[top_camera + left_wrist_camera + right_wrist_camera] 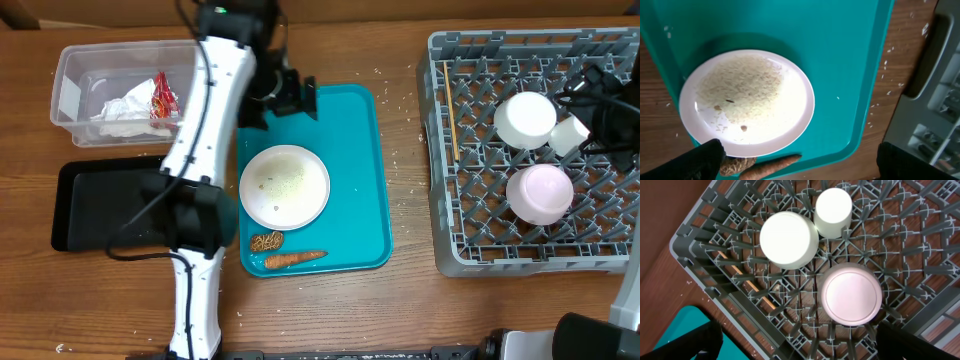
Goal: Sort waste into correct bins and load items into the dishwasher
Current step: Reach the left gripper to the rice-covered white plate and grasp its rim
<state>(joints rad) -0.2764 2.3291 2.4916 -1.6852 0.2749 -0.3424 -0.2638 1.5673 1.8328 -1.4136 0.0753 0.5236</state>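
Observation:
The round white plate (285,185) with loose rice (740,82) sits on the teal tray (355,150). A brown food piece (266,241) and a carrot (295,258) lie at the tray's front edge. My left gripper (285,92) is open and empty above the tray's back left; its wrist view shows the plate (790,125), carrot (771,166) and brown piece (737,165). My right gripper (603,105) hangs open and empty over the grey dish rack (445,200). The rack holds two upturned bowls (789,240) (851,294), a cup (833,211) and chopsticks (760,294).
A clear tub (70,95) at the back left holds crumpled napkins (125,110) and a red-and-white wrapper (163,97). A flat black tray (95,205) lies in front of it. My white left arm (200,150) crosses over both. Rice grains dot the wood between tray and rack.

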